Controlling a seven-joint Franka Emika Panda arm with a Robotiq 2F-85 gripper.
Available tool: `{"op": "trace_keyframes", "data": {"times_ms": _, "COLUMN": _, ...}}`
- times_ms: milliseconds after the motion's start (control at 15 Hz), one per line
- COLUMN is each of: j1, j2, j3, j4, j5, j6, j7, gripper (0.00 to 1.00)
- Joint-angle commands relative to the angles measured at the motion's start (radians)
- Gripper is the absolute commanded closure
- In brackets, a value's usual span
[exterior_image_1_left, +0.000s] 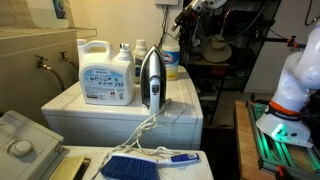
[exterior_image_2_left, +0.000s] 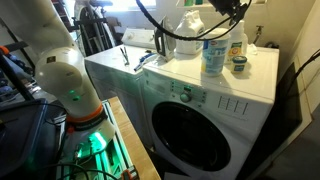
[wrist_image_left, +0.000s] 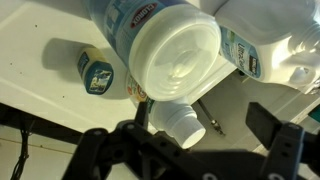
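My gripper is open and empty, hanging above a cluster of bottles on top of a white washing machine. In the wrist view a small white-capped bottle lies between the fingers, below them. A large blue-labelled bottle with a wide white lid stands just beyond it. A small blue-lidded jar sits to the left. In both exterior views the gripper is high over the wide-lidded bottle.
A big white detergent jug and an upright iron with its cord stand on the machine top. A blue brush lies in the foreground. The robot base stands beside the washer. Shelves with clutter are behind.
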Motion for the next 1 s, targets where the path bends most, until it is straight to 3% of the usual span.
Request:
{"op": "trace_keyframes", "data": {"times_ms": 0, "j1": -0.049, "j2": 0.076, "j3": 0.027, "j4": 0.057, "j5": 0.069, "j6": -0.029, "j7": -0.052, "gripper": 0.0}}
{"op": "trace_keyframes", "data": {"times_ms": 933, "j1": -0.134, "j2": 0.186, "j3": 0.093, "j4": 0.134, "j5": 0.192, "j6": -0.137, "j7": -0.083, "gripper": 0.0}}
